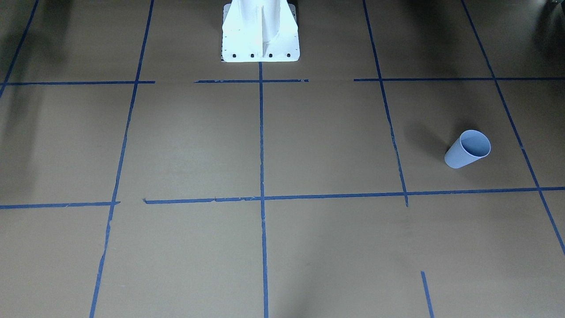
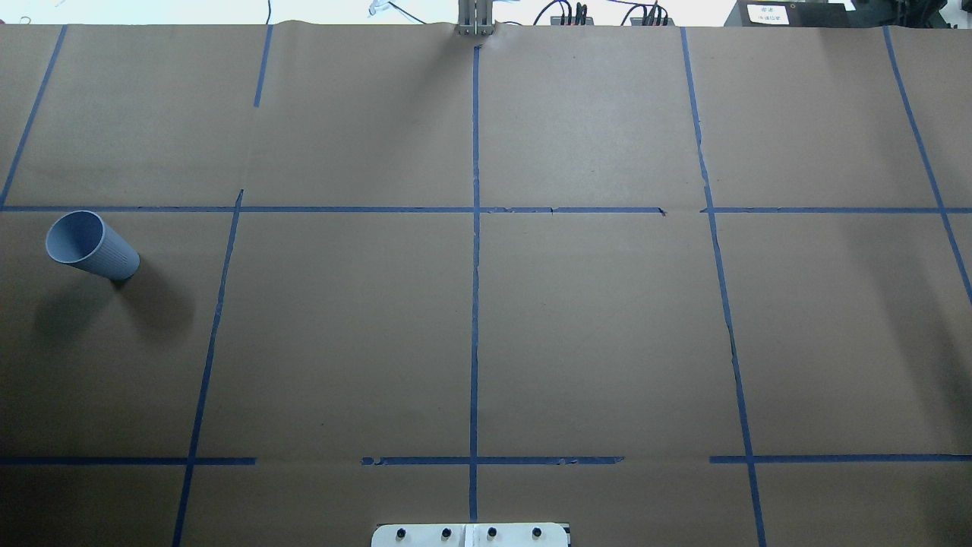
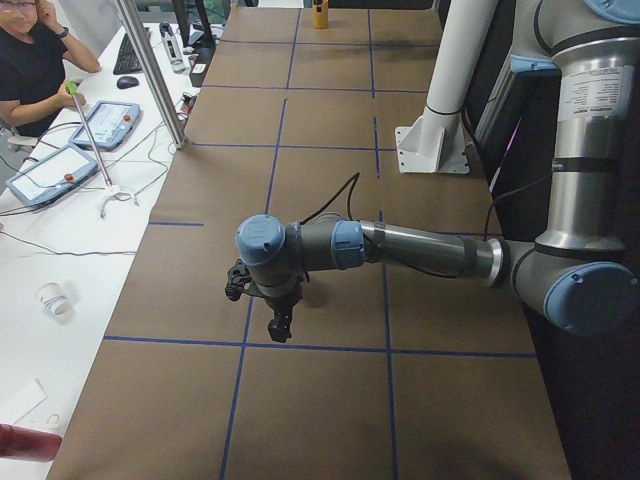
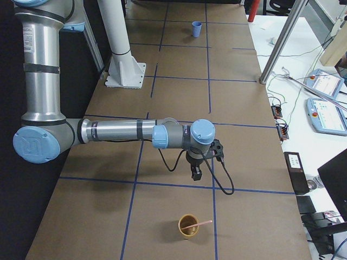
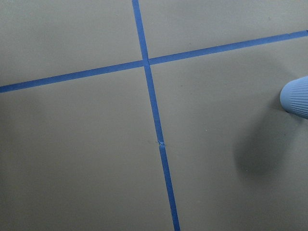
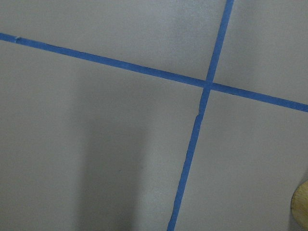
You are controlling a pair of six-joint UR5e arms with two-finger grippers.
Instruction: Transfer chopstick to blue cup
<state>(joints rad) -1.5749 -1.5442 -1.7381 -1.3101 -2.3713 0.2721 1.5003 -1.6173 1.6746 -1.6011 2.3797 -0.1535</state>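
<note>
Pre-grasp step, transfer not begun. Chopstick leans in a tan cup at the right end of the tabletop, its tip over the rim. Blue cup stands upright at the left end, well apart. Right claw hangs near the tan cup, left claw near the blue cup. How open either is, cannot tell; neither holds the chopstick. Next, likely: right claw drops onto the protruding end, pinches, lifts clear, then a long carry or hand-over. Tan cup sits near the end edge; the middle is wide open.
</note>
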